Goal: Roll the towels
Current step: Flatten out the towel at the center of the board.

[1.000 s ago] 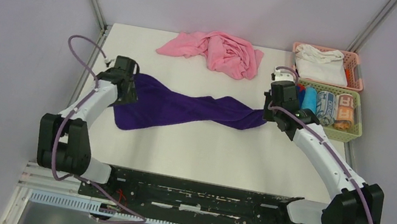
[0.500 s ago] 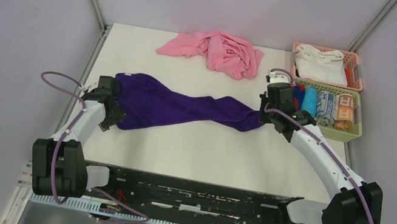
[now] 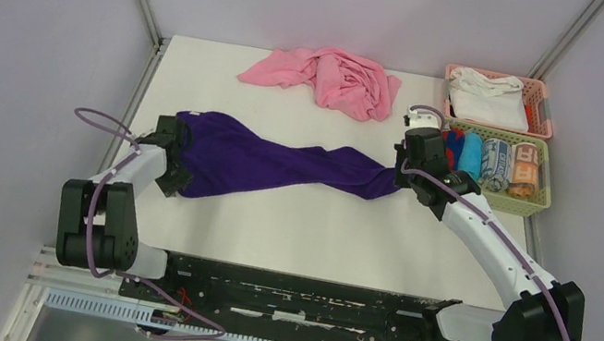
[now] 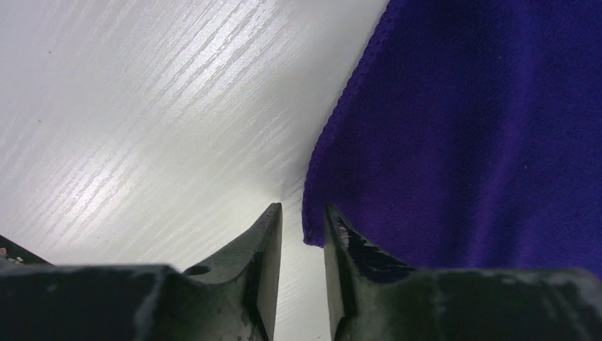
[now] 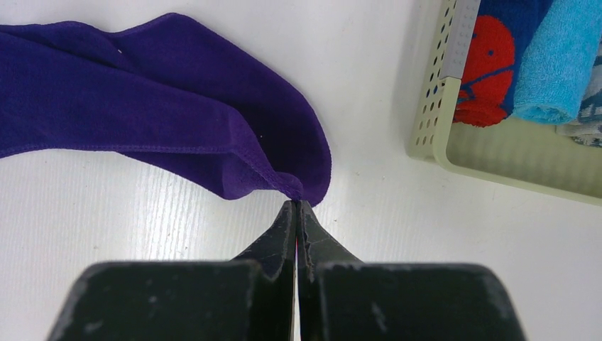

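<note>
1. Re purple towel (image 3: 280, 165): plain deep purple, soft short pile, stitched hem along the edge.
2. Stretched out long across the white worktop (image 3: 314, 238). Broad and fairly flat at the end far from the green basket (image 3: 521, 207), bunched and twisted into a narrow band toward the basket end, long folds running through it.
3. Basket end of towel near the green basket's left wall, not touching it. Other end well apart from the basket, near the opposite edge of the worktop.
4. Right claw (image 5: 296, 207): jaws pressed together, pinching the folded tip of the towel at the basket end. Rest of the cloth spreading out from the fingertips, away from the basket.
5. Left claw (image 4: 303, 226): at the end far from the basket, jaws a narrow gap apart, bare worktop visible through the gap. Towel's corner hem right at the tips, against the finger on the towel side; not closed on the cloth.
6. Bulk of towel on the basket side of left claw, bare worktop on the other side.
7. Pink cloth (image 3: 333, 78): crumpled, further back than the green basket and to its left, apart from the towel.
</note>
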### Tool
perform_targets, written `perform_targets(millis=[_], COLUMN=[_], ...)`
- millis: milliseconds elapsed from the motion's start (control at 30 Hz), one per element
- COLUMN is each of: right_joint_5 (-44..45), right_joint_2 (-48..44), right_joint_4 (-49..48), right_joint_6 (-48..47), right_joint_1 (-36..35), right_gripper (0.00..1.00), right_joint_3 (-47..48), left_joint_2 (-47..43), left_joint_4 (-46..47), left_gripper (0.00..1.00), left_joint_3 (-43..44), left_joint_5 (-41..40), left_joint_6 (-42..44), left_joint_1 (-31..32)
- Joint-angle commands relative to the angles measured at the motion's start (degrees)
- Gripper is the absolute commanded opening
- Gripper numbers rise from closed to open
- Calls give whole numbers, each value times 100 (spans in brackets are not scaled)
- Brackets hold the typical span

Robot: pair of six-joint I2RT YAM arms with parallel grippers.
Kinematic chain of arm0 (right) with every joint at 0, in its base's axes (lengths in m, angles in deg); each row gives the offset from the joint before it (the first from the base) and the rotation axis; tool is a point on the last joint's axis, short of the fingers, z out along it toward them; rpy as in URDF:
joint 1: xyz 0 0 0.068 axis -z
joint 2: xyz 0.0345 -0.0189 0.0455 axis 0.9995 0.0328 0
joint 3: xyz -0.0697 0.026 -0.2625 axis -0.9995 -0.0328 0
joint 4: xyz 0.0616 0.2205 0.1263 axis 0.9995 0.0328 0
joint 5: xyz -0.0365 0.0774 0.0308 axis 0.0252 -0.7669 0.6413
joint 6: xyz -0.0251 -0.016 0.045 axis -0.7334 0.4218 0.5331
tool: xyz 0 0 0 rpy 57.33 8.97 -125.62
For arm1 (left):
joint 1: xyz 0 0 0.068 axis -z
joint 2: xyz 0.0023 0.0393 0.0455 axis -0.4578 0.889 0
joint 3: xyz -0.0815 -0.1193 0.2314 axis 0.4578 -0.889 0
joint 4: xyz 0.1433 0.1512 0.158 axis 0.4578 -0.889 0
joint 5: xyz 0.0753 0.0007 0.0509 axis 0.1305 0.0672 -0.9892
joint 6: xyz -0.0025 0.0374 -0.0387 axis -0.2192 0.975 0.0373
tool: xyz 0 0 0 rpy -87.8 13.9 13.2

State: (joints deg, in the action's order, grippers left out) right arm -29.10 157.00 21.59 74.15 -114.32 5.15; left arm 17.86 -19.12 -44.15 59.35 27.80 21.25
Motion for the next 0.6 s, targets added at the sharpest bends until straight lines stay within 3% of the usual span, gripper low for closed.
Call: perform_targets(millis=[0,133,267,567], right_joint_5=[182,262,365,921], right_joint_2=[-151,-143,-120,24], right_joint_4=[-188,-176,-77,337], right_joint_6=[-53,-57,-70,-195], right_joint_1=[-25,-22,-22,17], right_gripper=[0,0,0,0], right_joint_3=[4,-11,36,486], left_joint_2=[113,16,-357,-719], left_joint_4=[276,232,4,-294], left_gripper=[30,4,3,3], left_joint_3=[106,142,620,2840], left_joint_5=[-55,-263,-523,-889], left_joint_6=[-301,-344,-117,360], left_joint_1=[-19,-37,-358,-896])
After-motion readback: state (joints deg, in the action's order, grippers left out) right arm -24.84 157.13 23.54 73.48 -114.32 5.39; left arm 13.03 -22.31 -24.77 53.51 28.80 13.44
